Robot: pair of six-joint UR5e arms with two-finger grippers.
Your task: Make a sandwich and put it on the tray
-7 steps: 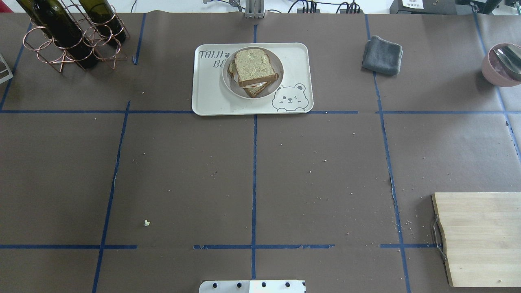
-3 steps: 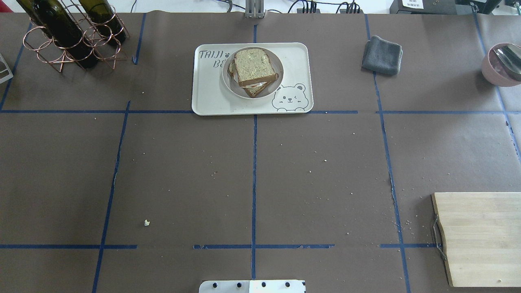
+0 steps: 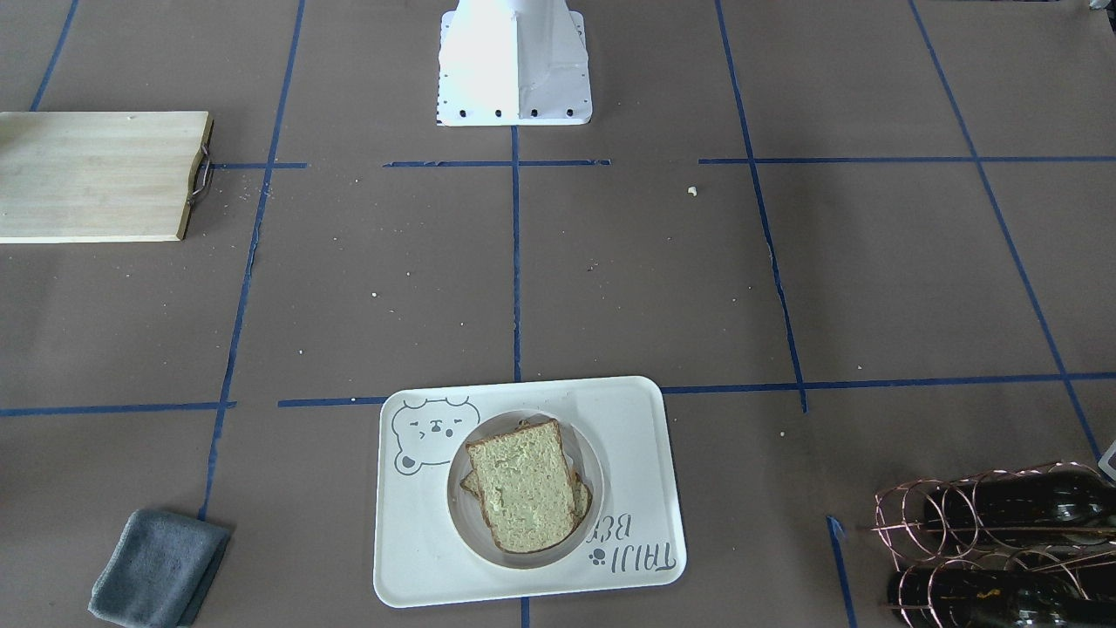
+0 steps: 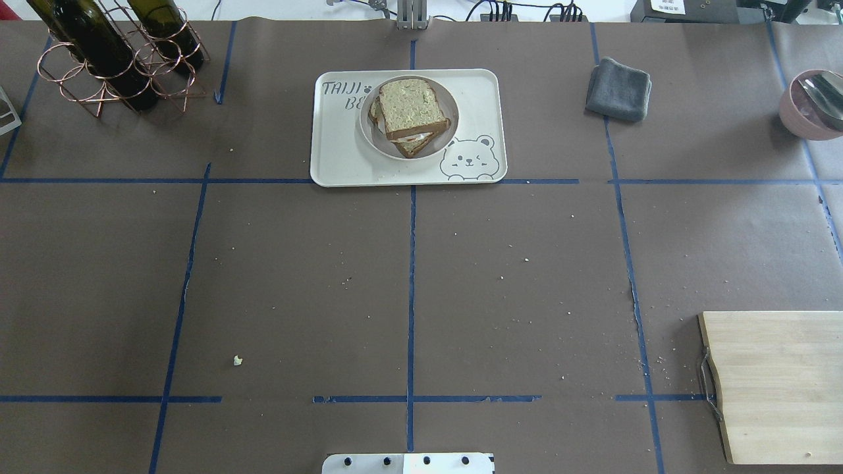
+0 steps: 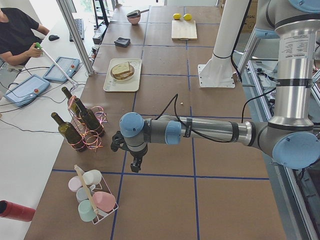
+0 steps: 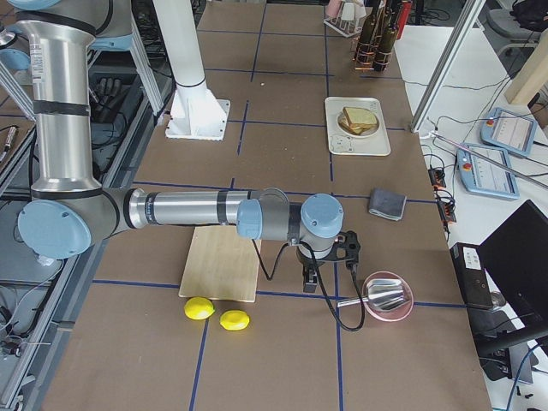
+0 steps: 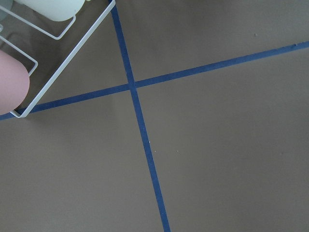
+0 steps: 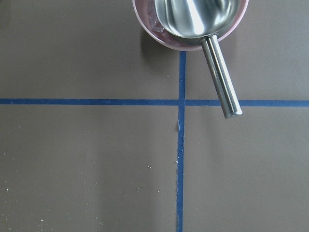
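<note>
The sandwich [image 4: 411, 108], two bread slices stacked with a sliver of white egg between them, lies on a small round plate [image 4: 369, 128] on the cream bear tray [image 4: 342, 164] at the table's far middle. It also shows in the front-facing view [image 3: 523, 484] on the tray [image 3: 410, 567]. My left gripper [image 5: 134, 162] hangs over bare table at the left end, near a cup rack. My right gripper [image 6: 308, 278] hangs at the right end beside a pink bowl. Both show only in the side views, and they are open.
A copper rack of wine bottles [image 4: 112, 52] stands far left. A grey cloth [image 4: 619, 89] lies far right. The pink bowl with a metal scoop [image 8: 193, 19] and the wooden cutting board [image 4: 777, 385] are at the right. The cup rack [image 5: 92, 197] and two lemons [image 6: 218, 314] sit at the ends.
</note>
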